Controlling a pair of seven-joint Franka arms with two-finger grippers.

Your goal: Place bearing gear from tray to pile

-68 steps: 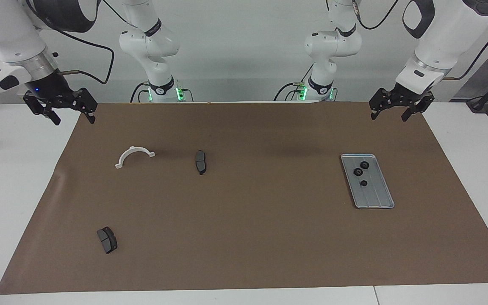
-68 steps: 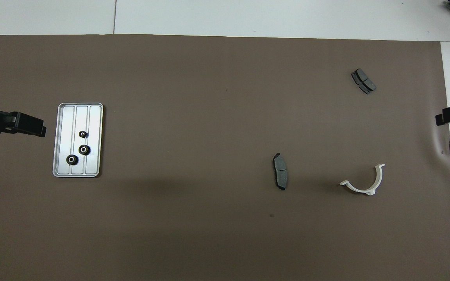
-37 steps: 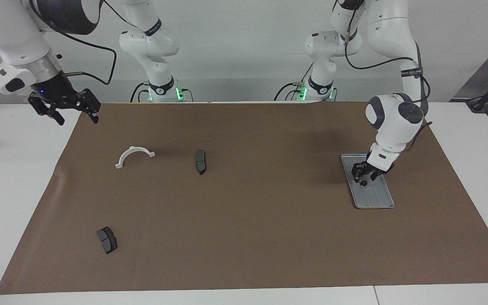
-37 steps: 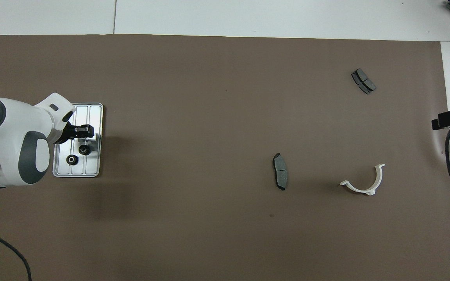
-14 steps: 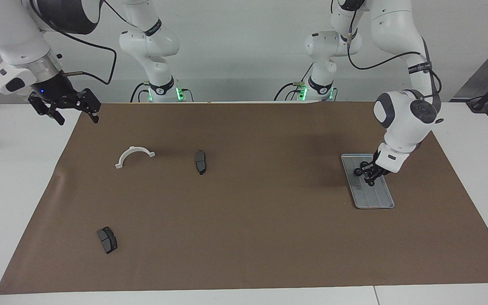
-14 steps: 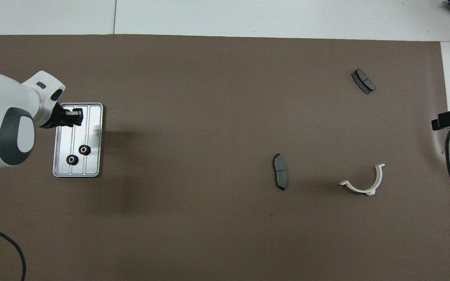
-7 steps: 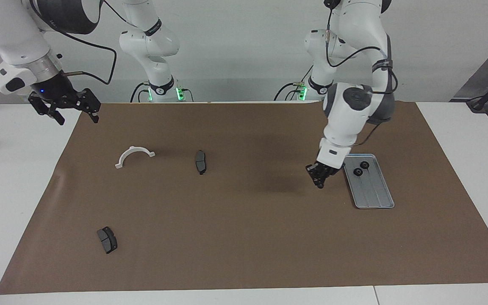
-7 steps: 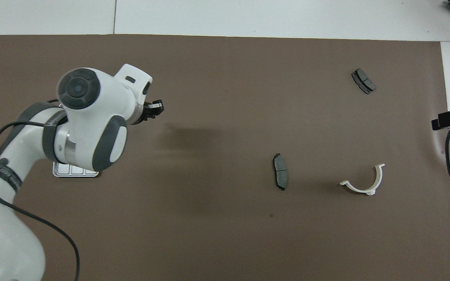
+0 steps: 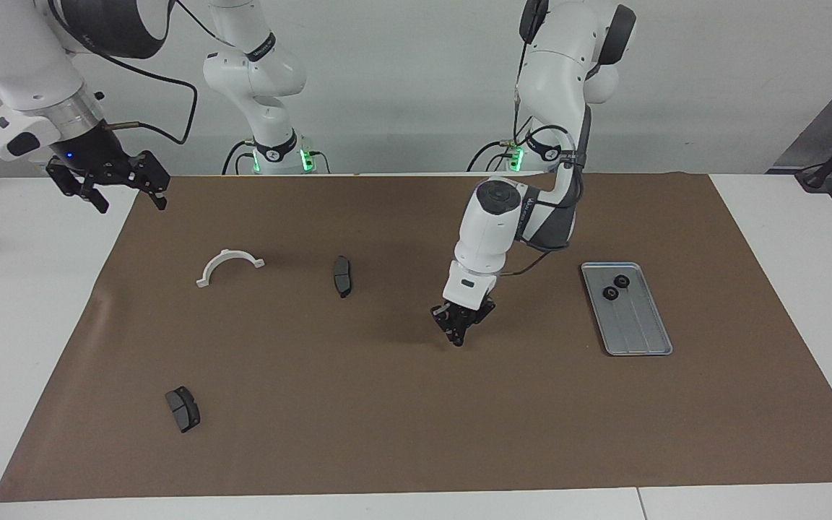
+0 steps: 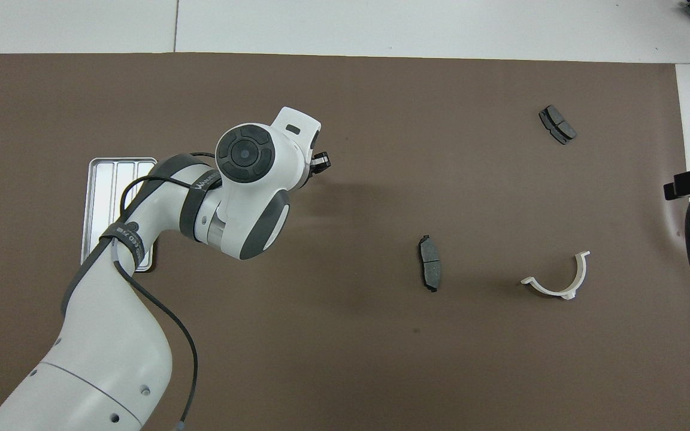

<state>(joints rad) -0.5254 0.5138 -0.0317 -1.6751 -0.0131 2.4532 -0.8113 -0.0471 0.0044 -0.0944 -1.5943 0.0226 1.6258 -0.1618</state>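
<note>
Covering a white table before a pale wall, a brown mat carries every part. The left gripper hangs above bare mat, fingertips pinched together on a small dark gear. Toward its own arm's end lies the tray with two gears. Toward the other end lie brake pads, a white bracket. The right gripper waits spread open over the mat's corner.

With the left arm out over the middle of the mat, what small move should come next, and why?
Probably open the left gripper and let the gear go onto the mat. The left gripper is shut, seemingly on a small gear that cannot be made out, above bare brown mat between the tray, where two gears remain, and the nearest brake pad. The white bracket lies further toward the right arm's end. The right gripper waits, open.
</note>
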